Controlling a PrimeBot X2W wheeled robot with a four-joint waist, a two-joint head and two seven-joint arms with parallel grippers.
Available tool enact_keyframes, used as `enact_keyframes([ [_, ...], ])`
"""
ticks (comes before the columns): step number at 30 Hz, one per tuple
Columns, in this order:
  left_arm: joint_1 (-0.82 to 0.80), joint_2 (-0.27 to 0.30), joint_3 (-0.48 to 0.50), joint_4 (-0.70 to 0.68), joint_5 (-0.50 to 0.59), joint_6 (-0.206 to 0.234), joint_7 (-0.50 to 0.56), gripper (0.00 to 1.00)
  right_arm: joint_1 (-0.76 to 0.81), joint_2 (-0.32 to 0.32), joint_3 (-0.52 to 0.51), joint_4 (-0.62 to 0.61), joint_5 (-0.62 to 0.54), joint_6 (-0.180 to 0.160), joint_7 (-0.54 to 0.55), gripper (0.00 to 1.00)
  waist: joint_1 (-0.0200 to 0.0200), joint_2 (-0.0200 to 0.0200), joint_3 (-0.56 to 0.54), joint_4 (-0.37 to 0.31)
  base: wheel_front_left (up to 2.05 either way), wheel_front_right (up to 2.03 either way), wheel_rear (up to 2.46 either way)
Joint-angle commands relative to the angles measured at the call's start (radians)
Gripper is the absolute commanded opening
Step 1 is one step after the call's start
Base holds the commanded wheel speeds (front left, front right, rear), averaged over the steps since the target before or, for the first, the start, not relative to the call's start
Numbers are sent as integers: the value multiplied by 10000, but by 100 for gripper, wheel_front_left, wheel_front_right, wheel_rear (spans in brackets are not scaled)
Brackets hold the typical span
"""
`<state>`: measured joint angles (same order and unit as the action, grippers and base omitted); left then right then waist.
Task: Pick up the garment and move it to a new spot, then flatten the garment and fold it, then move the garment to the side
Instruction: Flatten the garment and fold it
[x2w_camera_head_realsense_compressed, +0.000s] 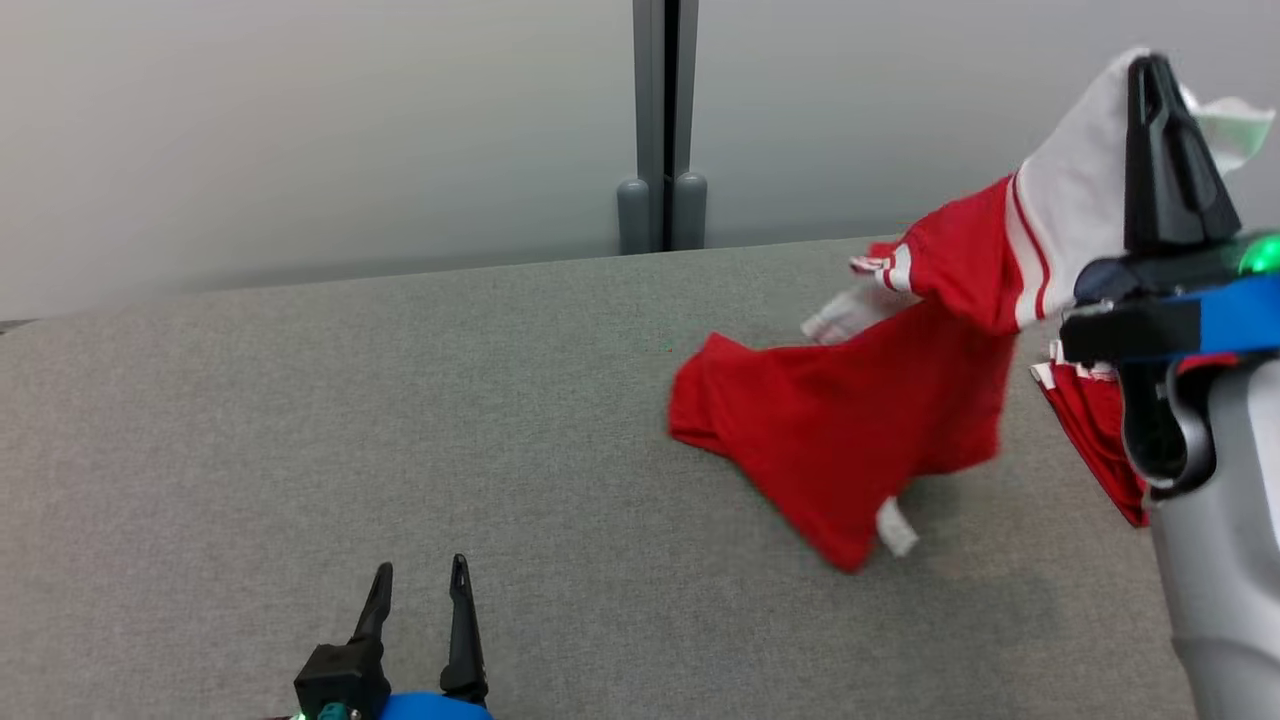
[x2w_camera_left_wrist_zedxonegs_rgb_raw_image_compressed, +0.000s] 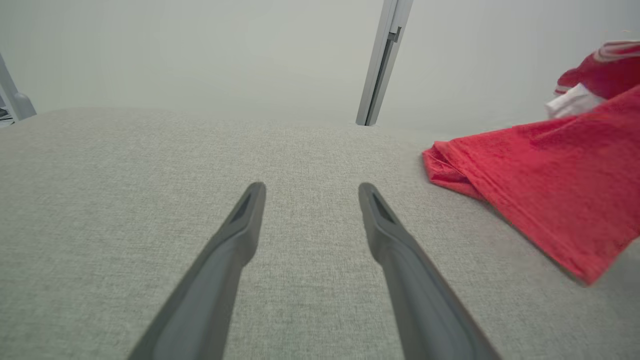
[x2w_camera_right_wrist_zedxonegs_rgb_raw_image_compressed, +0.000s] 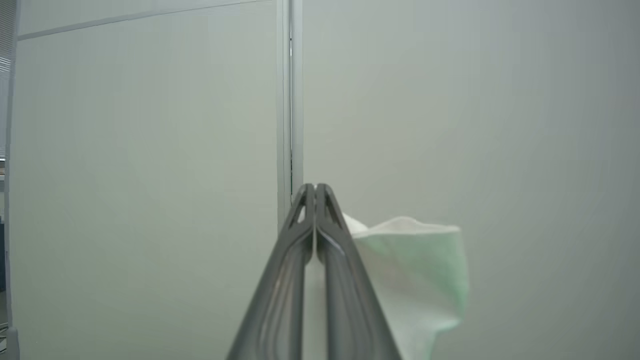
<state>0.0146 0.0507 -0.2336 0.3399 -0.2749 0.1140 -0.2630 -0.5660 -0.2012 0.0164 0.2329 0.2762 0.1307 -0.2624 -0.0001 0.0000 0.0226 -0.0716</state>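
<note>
A: Where is your shirt (x2w_camera_head_realsense_compressed: 850, 430) right now?
B: Your right gripper (x2w_camera_head_realsense_compressed: 1150, 65) is pinched shut on a white part of it, holding that end up high at the right. The red body drapes down from there, and its lower edge lies on the grey table (x2w_camera_head_realsense_compressed: 300, 420), right of the middle.
A: And your left gripper (x2w_camera_head_realsense_compressed: 421, 567)?
B: Fingers spread wide, holding nothing, low over the near left of the table, well apart from the shirt
</note>
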Motion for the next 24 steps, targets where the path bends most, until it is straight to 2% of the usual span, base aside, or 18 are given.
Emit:
enact_keyframes([
  [1, -148, -2, -38, 12, -77, -23, -23, 100, -608, -141, 200, -29, 36, 1, -29, 0, 1, 0, 34, 137, 0, 0, 0],
  [4, -124, -5, -170, 46, -192, 8, -23, 100, -1566, -112, 717, 195, 230, 1, -29, 0, 1, 0, 90, 381, 0, 0, 0],
  [10, -235, -5, -340, 121, -414, 85, -23, 100, -3297, 364, 2257, 762, 520, 1, -29, 0, 1, 0, 292, 1103, 0, 0, 0],
  [12, -261, -5, -425, 122, -404, 95, -25, 100, -3829, 609, 2428, 867, 622, 1, -29, 0, 1, 0, 341, 1380, 0, 0, 0],
  [18, -93, -5, -456, 189, -397, 75, -23, 100, -4975, 1216, 1685, 1238, 774, 1, -28, 0, 1, 0, 261, 1916, 0, 0, 0],
  [22, 7, -5, -307, 155, -369, 107, -23, 100, -4782, 1090, 526, 1918, 265, 1, -26, 0, 1, 0, 170, 1932, 0, 0, 0],
  [24, 16, -5, -253, 126, -363, 124, -25, 100, -4556, 980, 257, 2234, 84, 1, -25, 0, 1, 0, 175, 1890, 0, 0, 0],
])
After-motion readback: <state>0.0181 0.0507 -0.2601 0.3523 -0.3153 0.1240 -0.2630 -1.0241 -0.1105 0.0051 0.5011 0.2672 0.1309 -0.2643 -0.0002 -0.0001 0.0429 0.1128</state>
